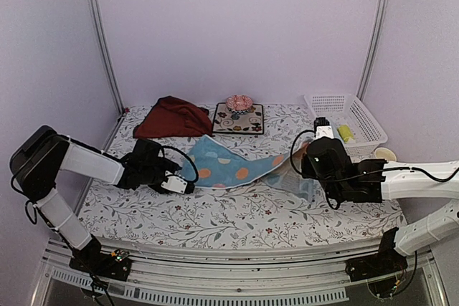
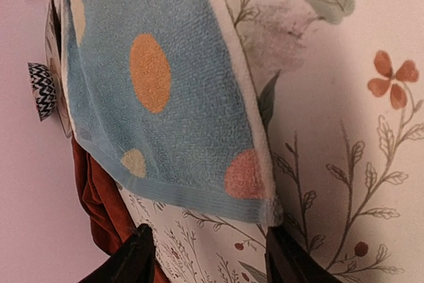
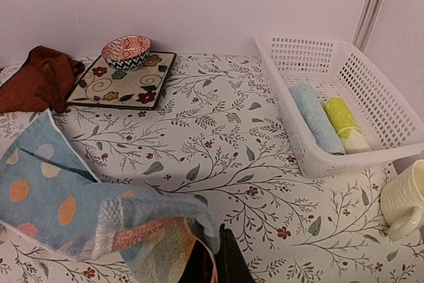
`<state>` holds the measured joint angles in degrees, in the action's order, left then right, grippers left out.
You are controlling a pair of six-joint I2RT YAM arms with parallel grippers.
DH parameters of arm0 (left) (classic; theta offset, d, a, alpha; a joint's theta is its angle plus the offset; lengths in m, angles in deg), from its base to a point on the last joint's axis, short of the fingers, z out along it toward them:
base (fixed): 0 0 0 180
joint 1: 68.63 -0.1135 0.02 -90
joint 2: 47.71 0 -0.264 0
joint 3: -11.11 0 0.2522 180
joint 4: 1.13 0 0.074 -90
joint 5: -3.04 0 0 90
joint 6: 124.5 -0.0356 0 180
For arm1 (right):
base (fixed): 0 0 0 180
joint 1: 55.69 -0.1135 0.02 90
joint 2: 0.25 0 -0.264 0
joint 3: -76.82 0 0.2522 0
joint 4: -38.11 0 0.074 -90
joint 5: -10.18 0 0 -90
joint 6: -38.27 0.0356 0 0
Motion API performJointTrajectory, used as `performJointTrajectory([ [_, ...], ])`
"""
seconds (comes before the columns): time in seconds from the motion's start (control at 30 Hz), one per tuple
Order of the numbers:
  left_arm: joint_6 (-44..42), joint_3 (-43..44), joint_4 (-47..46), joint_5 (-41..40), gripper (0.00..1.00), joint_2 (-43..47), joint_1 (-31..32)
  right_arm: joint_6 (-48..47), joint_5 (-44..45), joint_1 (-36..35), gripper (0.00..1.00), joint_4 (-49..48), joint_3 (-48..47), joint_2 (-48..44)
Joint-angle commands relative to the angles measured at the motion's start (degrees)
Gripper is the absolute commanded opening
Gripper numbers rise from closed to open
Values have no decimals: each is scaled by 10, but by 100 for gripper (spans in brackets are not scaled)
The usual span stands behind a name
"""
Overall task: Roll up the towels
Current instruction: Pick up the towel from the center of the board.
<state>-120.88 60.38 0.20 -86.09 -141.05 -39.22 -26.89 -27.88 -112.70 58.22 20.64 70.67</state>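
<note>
Where it lies spread across the middle of the white floral table covering [image 1: 237, 220], the light blue terry towel with orange, pink and cream dots [image 1: 229, 166] shows a looped nap and a flat ribbed hem. Its right end is bunched and lifted, clamped in the closed right gripper [image 3: 212, 260], whose dark fingers show plainly beside the cloth. At the towel's opposite corner the left gripper [image 2: 209, 240] has its jaws apart, one on each side just short of the hem; only their dark tips show. The plain dark red towel [image 1: 172, 117] sits crumpled at the back left, just beside a square dark-bordered cream floral mat [image 1: 240, 123] bearing a small patterned bowl [image 1: 239, 102]. A white slotted plastic basket [image 1: 362, 109] at the back right holds a rolled pale blue towel [image 3: 315, 114] and a rolled yellow towel [image 3: 344, 120]. A ribbed cream cup [image 3: 407, 197], cut off by the frame, stands near it.
</note>
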Motion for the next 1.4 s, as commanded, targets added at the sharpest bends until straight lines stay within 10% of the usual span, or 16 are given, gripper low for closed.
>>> performJointTrajectory([
  [0.0,-11,-2,77,-15,56,-25,17,6,5,6,2,-16,10,-25],
  [0.5,-27,2,87,-41,61,-52,78,3,-3,20,2,-18,19,-36],
  [0.83,-36,25,103,-76,37,-92,101,3,-10,25,2,-17,23,-44],
  [1.0,-14,33,103,-74,0,-95,101,1,-11,27,2,-20,24,-45],
  [1.37,108,87,130,-16,0,17,81,-43,-52,28,2,-55,29,-54],
])
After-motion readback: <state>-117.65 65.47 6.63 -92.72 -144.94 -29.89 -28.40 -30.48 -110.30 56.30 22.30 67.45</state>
